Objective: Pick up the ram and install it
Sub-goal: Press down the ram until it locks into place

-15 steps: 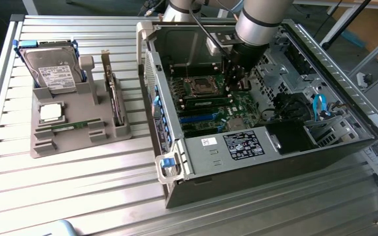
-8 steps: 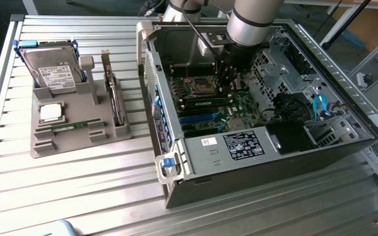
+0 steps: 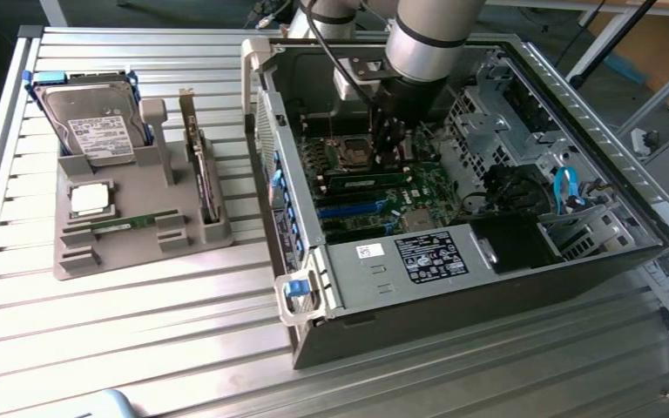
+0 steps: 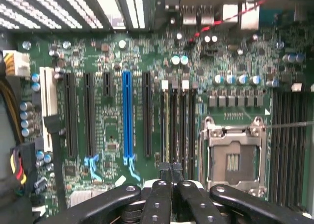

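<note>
The end effector point(image 4: 171, 177) hangs inside the open computer case point(image 3: 451, 252), its black fingers point(image 4: 162, 197) drawn together with their tips meeting just above the motherboard point(image 4: 230, 57). Nothing is pinched between the tips. In the wrist view the tips sit at the near end of a group of narrow black memory slots point(image 4: 176, 121), with the empty processor socket point(image 4: 235, 158) just beside them on one side and a blue expansion slot point(image 4: 127, 116) and further black slots on the other. In the exterior view the arm point(image 3: 428, 39) comes down through the case's open side, close to the metal drive cage point(image 3: 486, 113) on the exterior view's right and with the case wall point(image 3: 274, 165) standing on the exterior view's left; room around the wrist is tight on both sides.

A long green stick, apparently the ram point(image 3: 364, 183), lies seated along the board just below the end effector in the exterior view.

Outside the case, on the ribbed metal bench point(image 3: 137, 331), a grey holder tray point(image 3: 125, 252) sits close by to the exterior view's left. It carries a hard drive point(image 3: 97, 126) propped at its far end, a square processor chip point(image 3: 91, 198), an upright expansion card point(image 3: 203, 174) along its edge nearest the case, and a thin green strip point(image 3: 125, 224) low in a slot near its front. Open bench lies in front of the tray and the case.
</note>
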### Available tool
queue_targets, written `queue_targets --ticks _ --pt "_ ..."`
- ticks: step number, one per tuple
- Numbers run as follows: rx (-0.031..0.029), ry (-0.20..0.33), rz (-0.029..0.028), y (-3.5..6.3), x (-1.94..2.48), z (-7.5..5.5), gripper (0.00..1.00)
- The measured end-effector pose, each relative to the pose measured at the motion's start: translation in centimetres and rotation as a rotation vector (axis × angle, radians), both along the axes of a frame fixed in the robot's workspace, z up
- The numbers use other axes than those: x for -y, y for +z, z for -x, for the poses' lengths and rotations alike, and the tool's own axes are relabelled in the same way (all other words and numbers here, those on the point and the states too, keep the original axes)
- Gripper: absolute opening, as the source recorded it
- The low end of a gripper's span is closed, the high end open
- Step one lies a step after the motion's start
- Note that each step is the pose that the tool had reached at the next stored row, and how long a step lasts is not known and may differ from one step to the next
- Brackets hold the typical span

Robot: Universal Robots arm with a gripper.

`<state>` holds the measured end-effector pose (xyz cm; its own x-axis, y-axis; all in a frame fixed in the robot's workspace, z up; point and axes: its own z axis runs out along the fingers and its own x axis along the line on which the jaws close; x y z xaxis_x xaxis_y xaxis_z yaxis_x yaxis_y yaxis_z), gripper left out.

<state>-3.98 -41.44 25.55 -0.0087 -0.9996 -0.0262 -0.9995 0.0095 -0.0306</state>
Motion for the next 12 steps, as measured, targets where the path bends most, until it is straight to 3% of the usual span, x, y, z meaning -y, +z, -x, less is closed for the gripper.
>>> queue_targets --ticks 7,12 --pt "0.0000 0.000 0.0000 0.00 0.00 1.8 0.10" --pt "0.0000 0.000 0.0000 0.00 -0.01 2.3 0.10"
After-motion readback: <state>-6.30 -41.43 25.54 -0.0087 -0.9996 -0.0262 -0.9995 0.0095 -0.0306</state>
